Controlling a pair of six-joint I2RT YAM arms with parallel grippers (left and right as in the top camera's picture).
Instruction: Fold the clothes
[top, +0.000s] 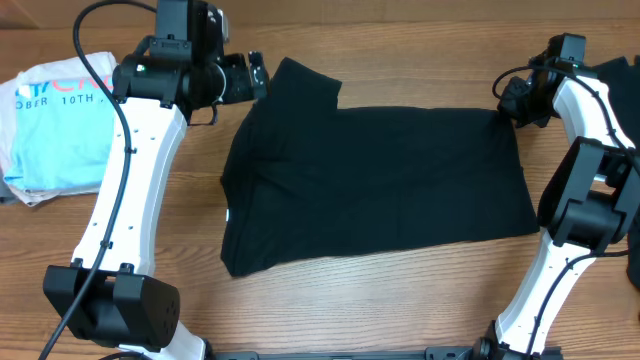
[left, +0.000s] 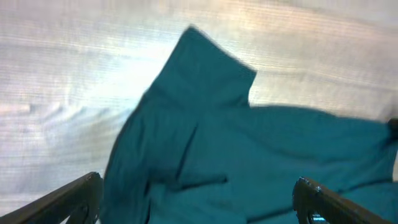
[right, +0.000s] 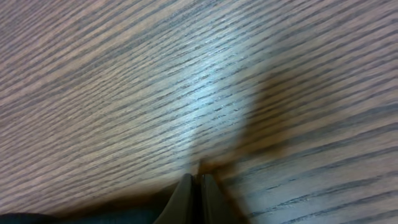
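The black T-shirt (top: 380, 180) lies spread flat on the wooden table (top: 400, 310), one short sleeve pointing to the far left corner. My left gripper (top: 258, 72) hovers open beside that sleeve. In the left wrist view the cloth (left: 205, 124) looks teal and fills the wide gap between the fingers of the left gripper (left: 199, 186). My right gripper (top: 508, 100) sits at the shirt's far right corner. Seen from the right wrist, the right gripper (right: 199, 177) has its fingers pressed together, with dark fabric (right: 62, 218) running up to them from the lower left.
A light-blue T-shirt (top: 55, 125) with printed lettering lies folded at the table's left edge. More black fabric (top: 622, 70) shows at the far right, behind the right arm. Bare wood (right: 186, 74) lies ahead of the right fingers.
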